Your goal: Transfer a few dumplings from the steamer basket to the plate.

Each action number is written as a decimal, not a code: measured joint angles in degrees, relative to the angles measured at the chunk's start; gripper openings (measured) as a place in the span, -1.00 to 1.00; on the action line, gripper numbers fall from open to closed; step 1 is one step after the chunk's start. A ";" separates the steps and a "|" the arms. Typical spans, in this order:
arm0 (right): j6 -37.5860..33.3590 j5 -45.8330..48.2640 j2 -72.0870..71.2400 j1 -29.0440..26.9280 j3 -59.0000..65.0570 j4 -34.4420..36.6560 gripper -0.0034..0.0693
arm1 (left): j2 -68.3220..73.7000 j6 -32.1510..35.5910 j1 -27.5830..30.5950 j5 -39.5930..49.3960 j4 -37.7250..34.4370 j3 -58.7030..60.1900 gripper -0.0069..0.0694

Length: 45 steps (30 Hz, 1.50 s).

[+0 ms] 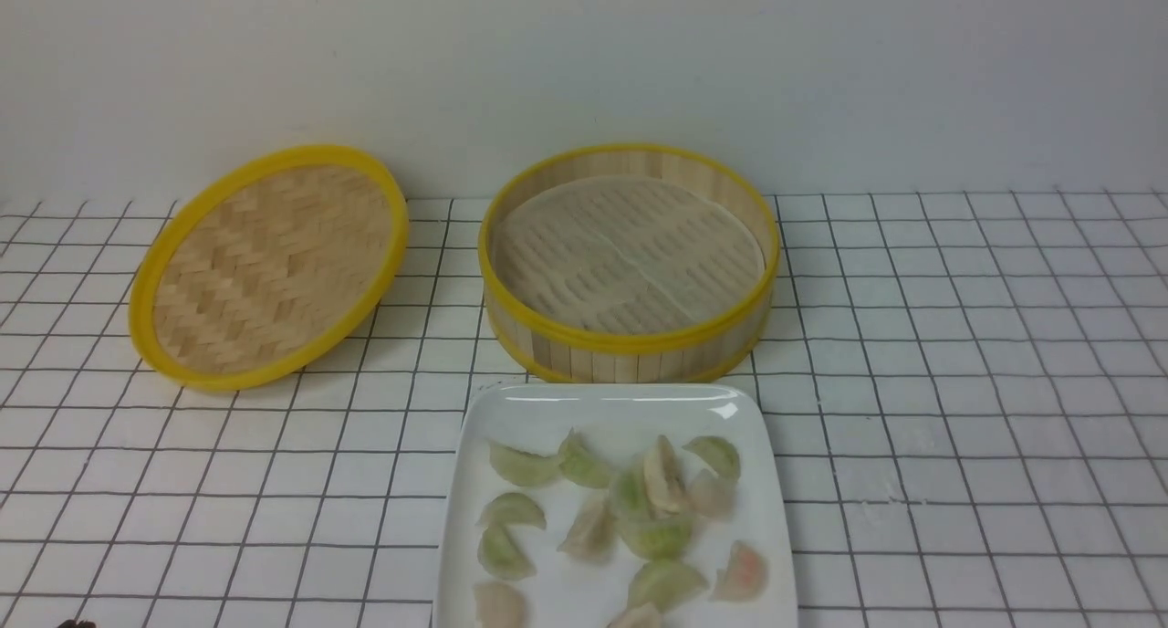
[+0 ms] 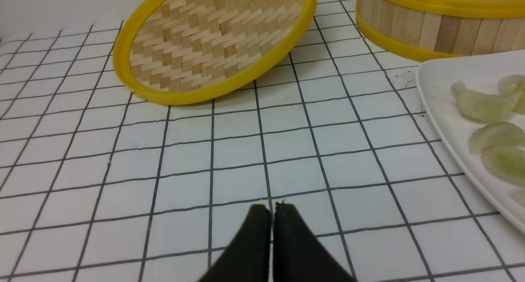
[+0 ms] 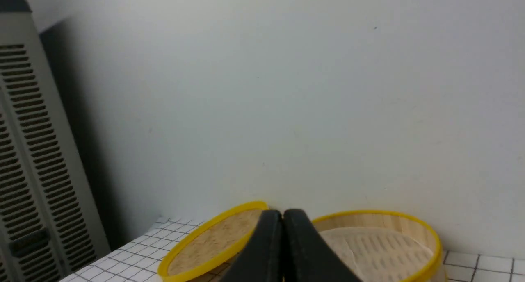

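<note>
The steamer basket [image 1: 630, 336] stands at the table's middle back, and only its white perforated liner [image 1: 630, 254] shows inside. Several dumplings [image 1: 652, 537], pale green and pinkish-white, lie on the white plate [image 1: 602, 404] just in front of the basket. The basket [image 2: 426, 28] and the plate [image 2: 434, 105] with dumplings [image 2: 480, 105] show in the left wrist view too. My left gripper [image 2: 270, 208] is shut and empty, low over the grid cloth to the left of the plate. My right gripper [image 3: 282, 213] is shut and empty, raised and facing the basket [image 3: 381, 220]. Neither arm shows in the front view.
The shallow woven lid [image 1: 269, 267] with a yellow rim lies tilted at the back left, its far edge raised. A white wall [image 1: 584, 62] stands right behind the basket. A grey slatted unit [image 3: 28, 159] stands at the far left in the right wrist view.
</note>
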 joint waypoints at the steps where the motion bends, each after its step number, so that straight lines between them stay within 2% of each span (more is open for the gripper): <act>1: -4.14 -0.16 0.00 0.00 0.00 3.63 -0.94 | 0.00 0.00 0.00 0.00 0.00 0.00 -0.83; 3: -14.69 -0.27 0.00 0.00 0.00 12.56 -0.94 | 0.00 0.00 0.00 0.00 0.00 0.00 -0.83; 6: -25.76 -0.27 0.00 0.00 0.00 21.23 -0.94 | 0.00 0.00 0.00 0.00 0.00 0.00 -0.83; 10: -31.81 -0.33 0.00 0.00 0.00 25.73 -0.94 | 0.00 0.00 0.00 0.00 0.00 0.00 -0.83; 15: -33.01 1.95 0.00 -0.12 0.00 25.73 -0.94 | 0.00 0.00 0.00 0.00 0.00 0.00 -0.83; 17: -33.17 4.93 0.00 -2.61 0.00 25.31 -0.94 | 0.00 0.00 0.00 0.00 0.00 0.00 -0.83; 20: -33.21 11.06 0.19 -12.52 0.07 24.90 -0.94 | 0.00 0.00 0.00 0.00 0.00 0.00 -0.83; 21: -33.21 11.46 0.18 -14.12 0.14 24.89 -0.94 | 0.00 0.00 0.00 0.00 0.00 0.00 -0.83; 24: -33.21 15.07 0.51 -26.60 3.29 22.76 -0.94 | 0.00 0.00 0.00 0.00 0.05 0.00 -0.83; 29: -33.21 12.05 0.51 -35.17 11.64 21.50 -0.94 | 0.00 0.00 0.00 0.00 0.05 0.00 -0.83; 33: -33.21 8.70 0.46 -36.58 15.51 23.37 -0.94 | 0.00 0.00 0.00 0.00 0.05 0.00 -0.83; 45: -33.21 8.71 -0.03 -36.77 15.55 24.94 -0.94 | 0.00 0.00 0.00 0.00 0.05 0.00 -0.83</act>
